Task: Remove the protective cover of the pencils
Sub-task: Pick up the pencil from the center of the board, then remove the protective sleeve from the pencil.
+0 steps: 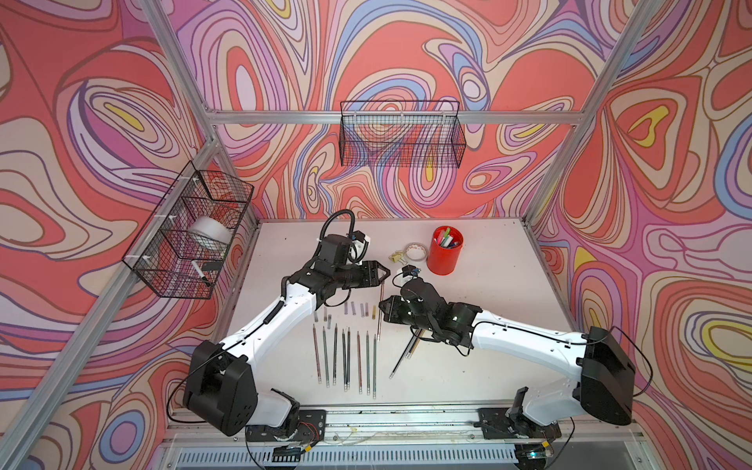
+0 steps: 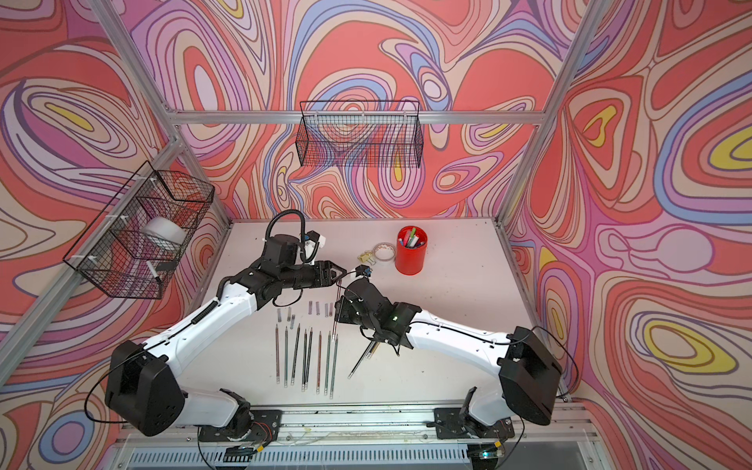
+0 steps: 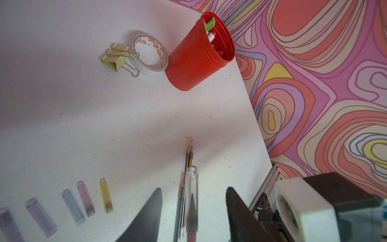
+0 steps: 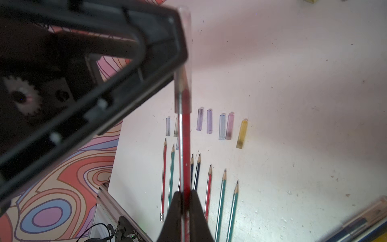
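Right wrist view: a red pencil [image 4: 185, 146] is clamped between the closed fingers of the right gripper [image 4: 184, 194], and its far end is sheathed in a clear cover [image 4: 187, 37]. In the left wrist view that cover is seen between the parted jaws of the left gripper [image 3: 194, 188]. A gap is visible on either side, and no contact can be made out.

In both top views the held pencil is seen over the middle of the table [image 1: 488, 276], running from far to near. Just to its left, on the near half, a row of bare pencils [image 1: 346, 354] is laid side by side with tips pointing far. Beyond those tips, removed tinted covers [image 1: 350, 309] are lined up.

To the near right, partly hidden under the right arm, a few more pencils [image 1: 405, 353] are piled at a slant.

Toward the far right, a red cup [image 1: 443, 254] filled with markers [image 1: 447, 240] is stood. A tape roll [image 1: 415, 251] and a binder clip [image 1: 396, 257] are placed just left of it.
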You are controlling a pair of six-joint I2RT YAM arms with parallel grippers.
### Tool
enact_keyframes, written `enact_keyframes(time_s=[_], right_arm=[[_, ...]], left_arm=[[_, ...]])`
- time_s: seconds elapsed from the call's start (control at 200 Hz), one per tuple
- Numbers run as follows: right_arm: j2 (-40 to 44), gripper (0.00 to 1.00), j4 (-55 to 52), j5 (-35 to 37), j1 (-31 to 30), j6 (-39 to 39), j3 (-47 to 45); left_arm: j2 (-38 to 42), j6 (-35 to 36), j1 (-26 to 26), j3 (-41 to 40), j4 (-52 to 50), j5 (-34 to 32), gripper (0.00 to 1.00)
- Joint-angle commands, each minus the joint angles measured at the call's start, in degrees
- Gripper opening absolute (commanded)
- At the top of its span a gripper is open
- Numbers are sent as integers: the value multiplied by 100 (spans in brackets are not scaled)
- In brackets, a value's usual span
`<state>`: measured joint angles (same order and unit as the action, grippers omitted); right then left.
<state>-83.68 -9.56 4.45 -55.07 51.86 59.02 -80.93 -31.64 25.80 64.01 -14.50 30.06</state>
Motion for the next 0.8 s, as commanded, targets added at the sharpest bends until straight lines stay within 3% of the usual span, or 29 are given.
enact_keyframes(time_s=[0.0, 0.361, 0.796], right_arm=[[-121, 0, 130, -99, 21, -122, 220], [-241, 0, 452, -535, 22, -156, 286], [-468, 0, 592, -831, -1, -44, 330]], left_arm=[[-59, -45, -28, 173, 145, 179, 50], [-164, -72, -36, 200, 176, 333, 51], [-158, -51, -57, 224, 100, 267, 29]])
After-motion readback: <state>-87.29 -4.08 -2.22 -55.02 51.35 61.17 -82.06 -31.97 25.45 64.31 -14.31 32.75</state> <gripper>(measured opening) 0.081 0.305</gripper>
